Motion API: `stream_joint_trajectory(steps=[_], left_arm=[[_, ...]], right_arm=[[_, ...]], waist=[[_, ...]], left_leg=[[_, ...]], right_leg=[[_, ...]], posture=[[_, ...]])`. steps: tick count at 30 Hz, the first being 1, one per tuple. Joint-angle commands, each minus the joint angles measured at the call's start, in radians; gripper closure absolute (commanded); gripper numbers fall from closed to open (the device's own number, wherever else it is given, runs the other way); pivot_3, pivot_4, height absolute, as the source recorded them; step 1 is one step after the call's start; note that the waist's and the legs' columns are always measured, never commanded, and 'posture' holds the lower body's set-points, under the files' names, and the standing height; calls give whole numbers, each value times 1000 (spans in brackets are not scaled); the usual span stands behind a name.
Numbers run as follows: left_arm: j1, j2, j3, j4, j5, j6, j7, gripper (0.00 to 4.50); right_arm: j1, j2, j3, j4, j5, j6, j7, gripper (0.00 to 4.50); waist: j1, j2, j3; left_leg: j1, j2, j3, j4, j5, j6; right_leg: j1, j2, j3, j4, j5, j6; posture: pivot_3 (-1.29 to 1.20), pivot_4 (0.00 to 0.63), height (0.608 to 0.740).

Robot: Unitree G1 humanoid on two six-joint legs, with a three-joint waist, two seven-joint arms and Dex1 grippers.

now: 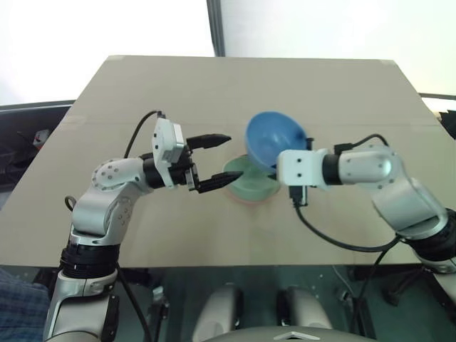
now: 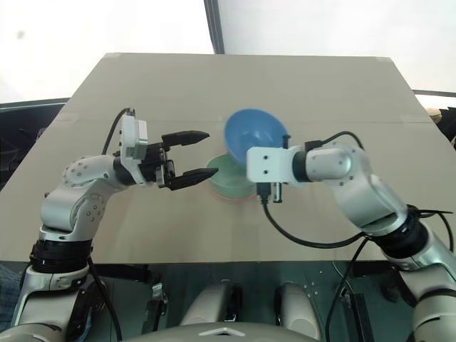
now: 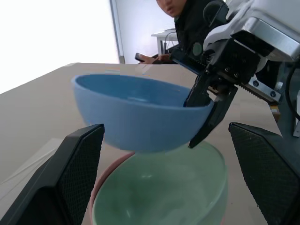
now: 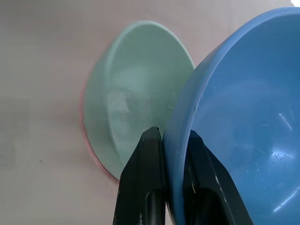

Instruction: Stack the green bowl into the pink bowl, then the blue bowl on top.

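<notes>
Right gripper (image 4: 171, 157) pinches the blue bowl's (image 1: 274, 139) rim, frame centre, tilted above the green bowl (image 1: 251, 182) nested in the pink bowl (image 3: 105, 178); left gripper (image 1: 219, 160) gapes empty beside them.

No legible text, label, brand, number or sign appears in any view. The three bowls are plain, and the surface and the arm housings bear no readable markings.
</notes>
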Motion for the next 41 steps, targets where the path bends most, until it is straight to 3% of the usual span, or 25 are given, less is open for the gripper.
stream_joint_trajectory(steps=[1, 3, 7, 8, 10, 16, 20, 26, 29, 32, 41], left_arm=[[20, 21, 31, -18, -5, -22, -10, 0], [30, 28, 36, -24, -9, -20, -8, 0], [55, 43, 52, -34, -13, -18, -5, 0], [62, 48, 57, -37, -14, -18, -5, 0], [75, 54, 64, -44, -15, -18, -3, 0], [166, 114, 111, -75, 11, 3, 31, 0], [246, 158, 150, -97, 38, 9, 60, 0], [331, 183, 207, -113, 35, 10, 71, 0], [361, 189, 233, -125, 25, 13, 76, 0], [389, 193, 253, -131, 20, 13, 71, 0], [428, 191, 270, -145, 7, 7, 64, 0]], right_arm=[[-27, 22, 22, -10, -34, -24, -9, 4043], [-28, 35, 27, -5, -35, -16, -7, 3407], [-31, 44, 26, -5, -41, -3, 3, 1605], [-33, 36, 20, -10, -39, 4, 12, 1340], [-29, 22, -18, -26, -9, 34, 29, 1340], [102, -42, -363, -85, 211, 219, 43, 1340], [294, -95, -649, -141, 385, 288, 88, 1340], [592, -135, -941, -165, 562, 312, 156, 1340], [745, -138, -1028, -136, 568, 195, 191, 1340], [808, -77, -1098, -97, 587, 69, 173, 1340], [901, -103, -1084, 0, 600, -105, 189, 1340]], waist=[[0, 0, 0], [0, 0, 0], [0, 0, 0], [-1, 0, 0], [-1, 0, 0], [4, -1, 0], [2, -1, 0], [2, 0, 0], [3, 0, 0], [2, 1, 0], [3, 1, 0]], left_leg=[[0, 0, 0, 0, 0, 0], [0, 0, 0, 0, 0, 0], [0, 0, 0, 0, 0, 0], [0, 0, 0, 0, 0, 0], [0, 0, 0, 0, 0, 0], [0, 0, -1, 0, 0, 0], [0, 0, -1, -2, -1, 1], [0, 0, -1, -4, -3, 5], [0, 0, 0, -3, -3, 5], [1, 1, 0, -3, -3, 5], [2, 1, 0, -3, -3, 5]], right_leg=[[0, 0, 0, 0, 0, 0], [0, 0, 0, 0, 0, 0], [0, 0, 0, 0, 0, 0], [0, 0, 0, 0, 0, 0], [0, 0, 0, 0, 0, 0], [1, -1, -1, -1, 0, 0], [1, -2, -1, -3, 0, 0], [1, -2, -1, -4, 0, 0], [2, -3, -1, -4, 0, 0], [2, -3, -1, -4, 0, 0], [3, -3, 0, -4, 0, 0]], posture=[[0, 150, 740], [0, 150, 740], [0, 150, 740], [0, 150, 740], [0, 150, 740], [0, 150, 740], [0, 150, 740], [0, 150, 740], [0, 150, 740], [0, 150, 740], [0, 150, 740]])
